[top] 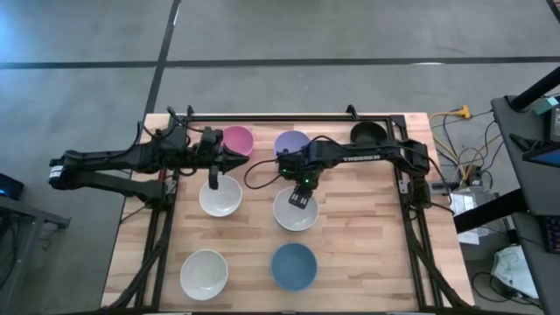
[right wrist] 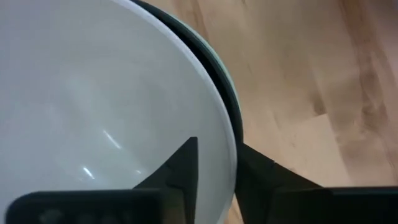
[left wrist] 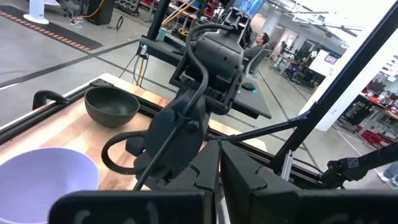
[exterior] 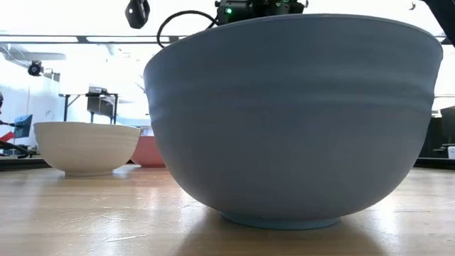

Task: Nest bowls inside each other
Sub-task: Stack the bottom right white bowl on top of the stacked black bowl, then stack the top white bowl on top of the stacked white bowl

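Right gripper (right wrist: 214, 171): fingers straddle white bowl (top: 295, 210) rim, opening; a darker bowl apparently directly beneath; left gripper (top: 213, 178) state unclear

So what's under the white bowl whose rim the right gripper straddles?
The right gripper straddles the rim of the white bowl. A dark rim shows just beneath it, so another bowl sits under it. Its body is covered; whether more are stacked below cannot be seen.

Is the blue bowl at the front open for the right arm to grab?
Probably yes: the blue bowl sits alone with nothing in it, just in front of the right gripper, though its fingers now straddle a white bowl's rim.
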